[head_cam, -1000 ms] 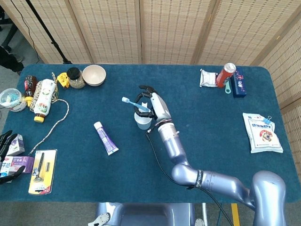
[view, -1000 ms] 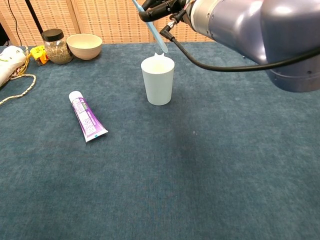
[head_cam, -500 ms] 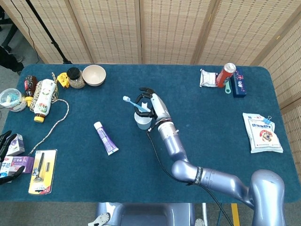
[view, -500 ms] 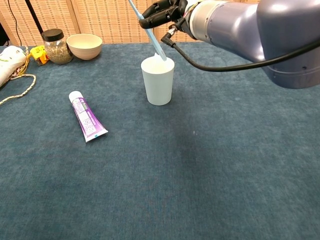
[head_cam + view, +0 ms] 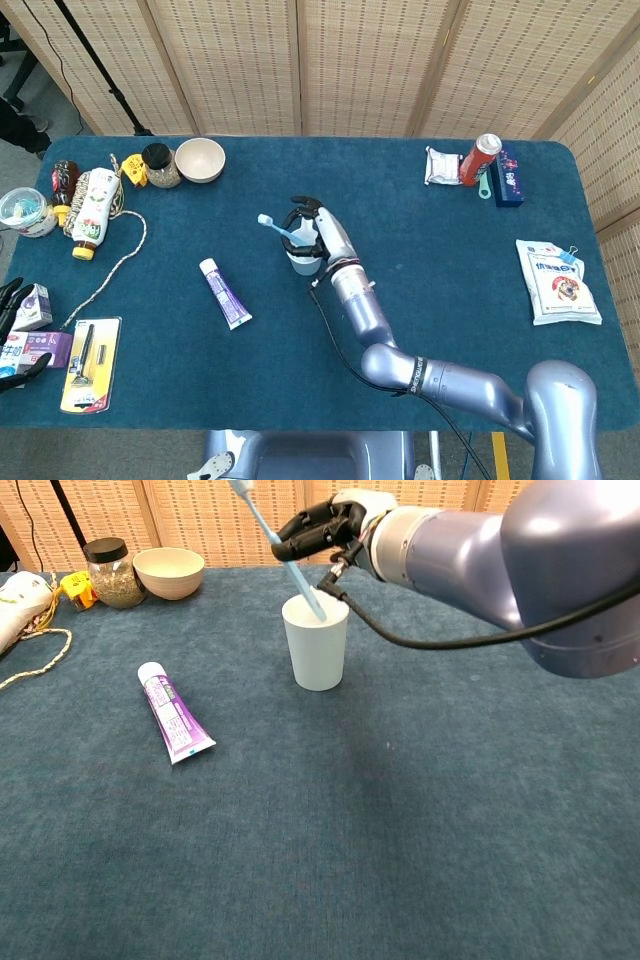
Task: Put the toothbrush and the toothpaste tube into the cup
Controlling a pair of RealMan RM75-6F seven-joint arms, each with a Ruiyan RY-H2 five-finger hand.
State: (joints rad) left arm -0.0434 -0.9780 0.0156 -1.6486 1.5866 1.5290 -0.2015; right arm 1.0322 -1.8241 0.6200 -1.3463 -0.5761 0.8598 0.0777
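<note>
Right robot hand [image 5: 320, 525] grasps the toothbrush [image 5: 278, 545], tip inside the cup [image 5: 316, 643]; toothpaste tube [image 5: 174, 713] lettering seems unreadable.

cup [image 5: 316, 645] standing mid-table [image 5: 450, 810], toothbrush [image 5: 285, 555] leaning with its lower end inside it, toothpaste tube [image 5: 172, 713] lying to its left, bowl [image 5: 168, 571] sitting behind at far left

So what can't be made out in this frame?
- Lower end of the light blue toothbrush: inside the white plastic cup, hidden by its wall in the chest view.
- Right hand: grip detail too small in the head view.
- Left hand: only partly in the head view.
- Purple toothpaste tube: print too small.
</note>
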